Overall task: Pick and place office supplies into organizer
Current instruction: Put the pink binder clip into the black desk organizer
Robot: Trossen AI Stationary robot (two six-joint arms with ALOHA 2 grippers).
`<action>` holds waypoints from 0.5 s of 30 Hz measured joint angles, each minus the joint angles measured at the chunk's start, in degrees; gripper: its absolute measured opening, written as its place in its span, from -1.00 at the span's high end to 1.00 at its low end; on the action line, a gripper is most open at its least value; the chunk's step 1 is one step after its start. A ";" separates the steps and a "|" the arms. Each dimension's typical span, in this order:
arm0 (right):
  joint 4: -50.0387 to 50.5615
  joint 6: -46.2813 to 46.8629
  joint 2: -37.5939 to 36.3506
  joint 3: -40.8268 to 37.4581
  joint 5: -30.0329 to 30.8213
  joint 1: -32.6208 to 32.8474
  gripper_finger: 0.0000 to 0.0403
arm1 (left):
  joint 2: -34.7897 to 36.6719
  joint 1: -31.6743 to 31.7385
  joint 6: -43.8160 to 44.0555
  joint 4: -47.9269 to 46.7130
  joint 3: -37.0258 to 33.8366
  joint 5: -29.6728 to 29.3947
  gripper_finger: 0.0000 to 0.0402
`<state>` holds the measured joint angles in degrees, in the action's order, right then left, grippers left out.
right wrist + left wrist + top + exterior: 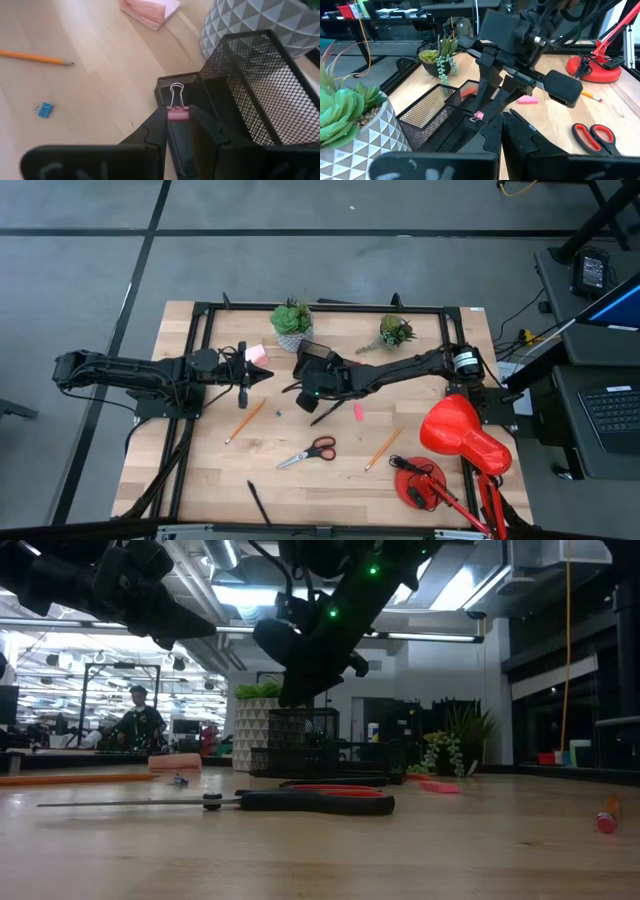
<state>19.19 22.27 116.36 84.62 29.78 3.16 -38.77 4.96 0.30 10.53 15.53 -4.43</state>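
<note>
Right gripper (178, 131) pinches a small pink binder clip (178, 114) just above the organizer (240, 95), whose low tray it half hides. At its ten o'clock, pink sticky-note pad (150, 10); at nine, blue clip (45, 109). Left gripper (262, 376) clenched, empty, nearby. No readable labels.

Table (330, 480): I see pale wood planks, smooth and matt.
Organizer (250, 75): I see black wire mesh, metal.
Binder clip (178, 114): pink body, shiny wire handles.
Scissors (308, 452): glossy red plastic handles.
</note>
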 joint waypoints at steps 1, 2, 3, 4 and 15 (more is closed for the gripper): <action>-0.03 0.01 0.23 0.00 0.00 0.00 0.67 | 0.01 0.01 0.00 0.02 0.00 0.00 0.97; 0.03 0.04 0.38 0.00 0.00 0.00 0.67 | 0.01 -0.01 0.00 0.01 0.00 0.00 0.97; -0.04 0.23 0.43 -0.12 -0.01 0.00 0.67 | 0.00 0.00 0.00 0.00 0.00 0.00 0.97; -0.53 0.82 0.42 -0.44 0.11 0.00 0.67 | 0.01 0.01 0.00 0.00 0.00 0.00 0.97; -0.67 4.47 0.34 -2.43 2.69 -0.48 0.67 | 0.00 0.01 0.00 -0.01 0.00 0.00 0.97</action>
<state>18.51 26.74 116.71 82.19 32.47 2.68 -38.77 4.97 0.30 10.52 15.53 -4.43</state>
